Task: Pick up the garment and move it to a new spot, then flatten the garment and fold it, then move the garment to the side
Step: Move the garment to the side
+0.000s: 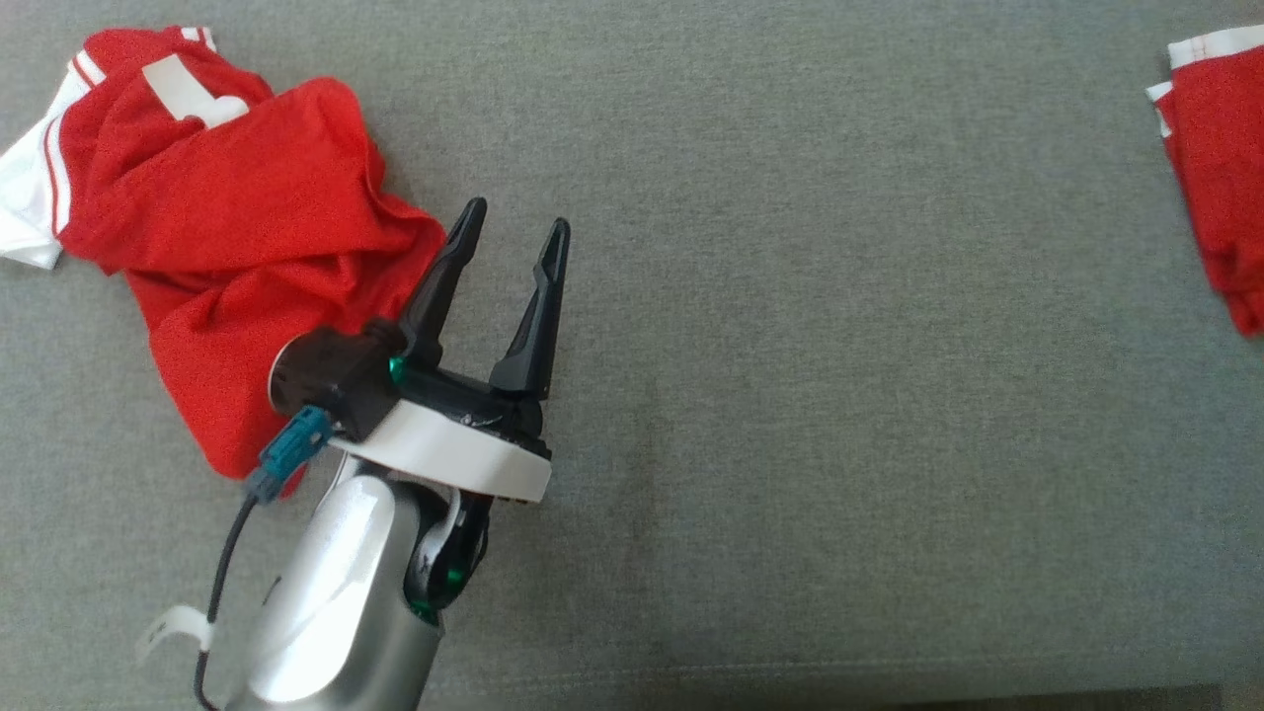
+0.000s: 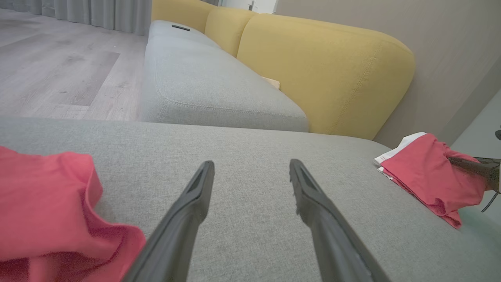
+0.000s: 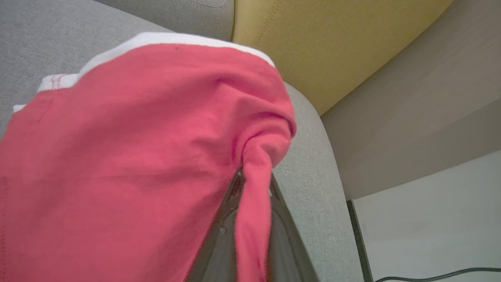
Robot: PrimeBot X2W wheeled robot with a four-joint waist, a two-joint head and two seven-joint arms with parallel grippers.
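A red garment (image 3: pixel 137 156) with white trim lies bunched at the right end of the grey sofa seat (image 1: pixel 790 296). It also shows at the right edge of the head view (image 1: pixel 1220 168). My right gripper (image 3: pixel 254 178) is shut on a fold of its cloth, which is pinched between the dark fingers. The left wrist view shows that gripper (image 2: pixel 465 166) at the far right, pressed into the same garment (image 2: pixel 422 172). My left gripper (image 1: pixel 517 219) hangs open over bare seat with nothing between its fingers (image 2: pixel 195 203).
A second crumpled red jersey (image 1: pixel 227 217) with white stripes lies at the left, its edge just beside my left gripper. Yellow back cushions (image 2: pixel 325 70) rise behind the seat. Another grey seat section (image 2: pixel 203 78) and wooden floor (image 2: pixel 58 66) lie beyond.
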